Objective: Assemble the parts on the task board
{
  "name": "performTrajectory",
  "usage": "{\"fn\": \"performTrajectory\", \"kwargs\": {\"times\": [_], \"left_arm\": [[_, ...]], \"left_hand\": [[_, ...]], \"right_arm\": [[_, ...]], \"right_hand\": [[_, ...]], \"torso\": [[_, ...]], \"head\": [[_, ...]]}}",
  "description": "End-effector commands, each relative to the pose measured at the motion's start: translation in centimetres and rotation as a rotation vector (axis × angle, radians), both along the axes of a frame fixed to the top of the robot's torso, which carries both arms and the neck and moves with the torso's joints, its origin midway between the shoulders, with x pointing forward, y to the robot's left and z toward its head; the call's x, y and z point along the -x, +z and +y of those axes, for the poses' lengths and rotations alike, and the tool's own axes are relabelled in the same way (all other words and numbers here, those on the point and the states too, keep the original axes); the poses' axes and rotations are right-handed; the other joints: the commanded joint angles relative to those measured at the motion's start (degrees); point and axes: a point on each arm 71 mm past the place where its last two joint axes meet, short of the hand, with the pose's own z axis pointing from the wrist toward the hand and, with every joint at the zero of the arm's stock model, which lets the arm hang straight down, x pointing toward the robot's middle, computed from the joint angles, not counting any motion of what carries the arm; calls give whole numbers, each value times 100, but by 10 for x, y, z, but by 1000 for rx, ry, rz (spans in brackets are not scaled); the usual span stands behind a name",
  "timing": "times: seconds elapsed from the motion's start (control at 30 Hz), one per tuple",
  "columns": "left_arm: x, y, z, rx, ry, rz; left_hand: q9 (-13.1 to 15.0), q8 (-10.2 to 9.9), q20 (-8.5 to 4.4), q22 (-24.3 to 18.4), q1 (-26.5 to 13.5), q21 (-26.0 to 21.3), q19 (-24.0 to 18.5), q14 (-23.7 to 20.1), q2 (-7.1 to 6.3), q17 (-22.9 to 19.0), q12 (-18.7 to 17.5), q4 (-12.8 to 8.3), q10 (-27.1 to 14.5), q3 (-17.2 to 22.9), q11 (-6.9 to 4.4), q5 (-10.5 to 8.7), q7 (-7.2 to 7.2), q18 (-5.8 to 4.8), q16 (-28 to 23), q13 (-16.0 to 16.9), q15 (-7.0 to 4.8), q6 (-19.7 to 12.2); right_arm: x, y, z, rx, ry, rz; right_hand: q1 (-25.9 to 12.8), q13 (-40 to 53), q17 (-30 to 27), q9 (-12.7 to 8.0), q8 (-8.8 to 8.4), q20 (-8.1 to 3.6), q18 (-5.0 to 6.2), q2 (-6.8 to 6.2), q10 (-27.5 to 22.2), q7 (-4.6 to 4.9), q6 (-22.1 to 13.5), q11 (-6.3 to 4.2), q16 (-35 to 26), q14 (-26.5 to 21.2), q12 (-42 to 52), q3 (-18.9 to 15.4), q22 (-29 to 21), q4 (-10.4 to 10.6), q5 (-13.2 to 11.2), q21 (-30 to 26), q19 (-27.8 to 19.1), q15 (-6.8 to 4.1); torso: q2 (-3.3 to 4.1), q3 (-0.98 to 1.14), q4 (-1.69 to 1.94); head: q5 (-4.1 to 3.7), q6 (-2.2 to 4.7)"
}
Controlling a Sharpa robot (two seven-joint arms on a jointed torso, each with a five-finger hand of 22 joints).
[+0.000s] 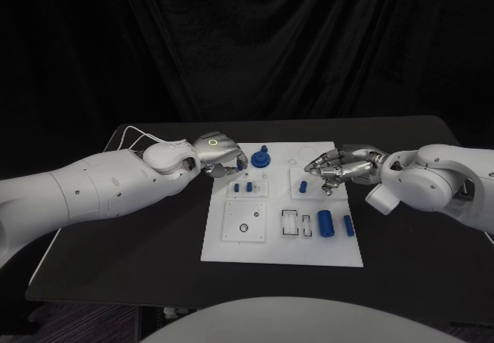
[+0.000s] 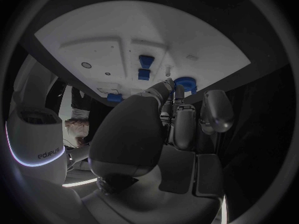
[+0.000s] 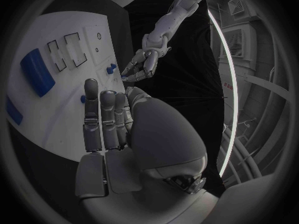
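While the board [image 1: 232, 246] lies flat in the middle of the tabletop [image 1: 123, 250], both hands hover over its far end, probably because the next part to be seated is there. The left hand [image 1: 218, 153] sits just beside a blue knob [image 1: 261, 156], fingers closed on a small blue piece; the right hand [image 1: 340, 168] hangs near a small blue peg [image 1: 303, 186], fingers extended and empty. Two larger blue pieces [image 1: 325, 223] lie at the near right, apparently awaiting their turn.

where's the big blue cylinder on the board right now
In the head view the big blue cylinder lies on the task board, in its near right part, between two empty rectangular slots and a slimmer blue part.
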Motion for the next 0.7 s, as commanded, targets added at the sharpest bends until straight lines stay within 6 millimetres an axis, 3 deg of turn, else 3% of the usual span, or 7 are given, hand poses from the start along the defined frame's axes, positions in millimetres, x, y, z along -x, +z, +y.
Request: {"fn": "performTrajectory", "kwargs": {"times": [0.03,0.2,0.53,0.7], "left_arm": [[-2,-2,0,-13,16,13],[-4,-3,-1,-18,19,16],[-4,-9,-8,-29,4,33],[-4,-10,-11,-31,-3,39]], "left_hand": [[-11,-19,-9,806,-65,69,43,-3,-20,-12,-28,9,-21,-15,13,-33,14,-91,-33,-1,28,29],[-12,-20,-9,815,-67,103,58,-3,-21,-13,-28,10,-19,-16,14,-34,14,-98,-34,-1,28,29],[-23,-49,-5,823,-128,122,67,-4,-36,-30,-52,49,20,-41,20,-62,20,-104,-51,-5,35,9],[-27,-57,-4,824,-143,124,68,-5,-34,-37,-61,61,22,-45,19,-65,20,-105,-56,-9,36,4]], "right_arm": [[1,-1,2,-5,14,5],[1,-2,2,-5,21,9],[2,-3,4,-7,27,13],[2,-3,3,-6,25,14]], "right_hand": [[13,-5,-5,-9,31,24,61,-14,28,2,48,-12,-12,-12,13,36,123,2,16,28,31,7],[16,-8,-16,-13,32,23,61,-15,24,1,51,-13,-19,-23,10,40,123,-1,17,28,29,7],[24,-16,-28,-20,35,22,61,-11,18,0,57,-14,-24,-34,5,53,122,-9,20,29,26,6],[24,-16,-28,-20,35,22,61,-11,18,0,57,-14,-24,-34,5,53,122,-9,20,29,26,6]], "torso": [[-7,-14,11],[2,-21,-9],[15,7,-25],[11,10,-25]], "head": [[-13,1],[-4,1],[-31,1],[-31,1]]}}
